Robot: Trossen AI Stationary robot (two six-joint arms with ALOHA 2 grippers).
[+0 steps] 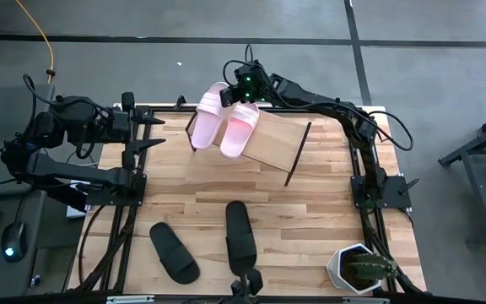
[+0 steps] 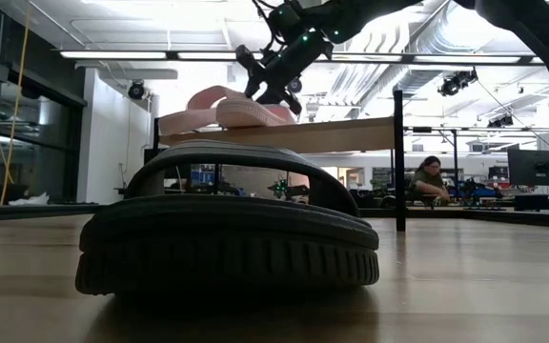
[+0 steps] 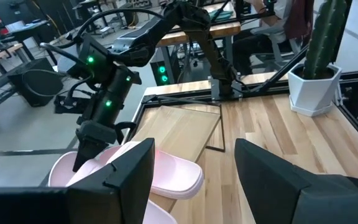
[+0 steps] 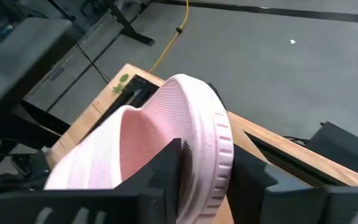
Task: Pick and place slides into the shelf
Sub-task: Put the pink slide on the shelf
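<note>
My right gripper (image 1: 240,91) sits at the shelf's (image 1: 272,143) far edge, jaws part-open and straddling the second pink slide's (image 1: 239,129) rim, grip slackening. Best: open fully, lift straight off. Black slides (image 1: 240,234) wait near the table's front edge.

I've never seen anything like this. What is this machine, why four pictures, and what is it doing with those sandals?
It is a robot with two arms at a wooden table. One camera looks down from above, one sits at table height, one rides each wrist. Two pink slides lie on the slanted shelf; two black slides wait on the table, beside a potted cactus. The right claw sits at the end of one pink slide, its fingers either side of the rim, seemingly letting go. The left claw waits open at the table's left edge.
</note>
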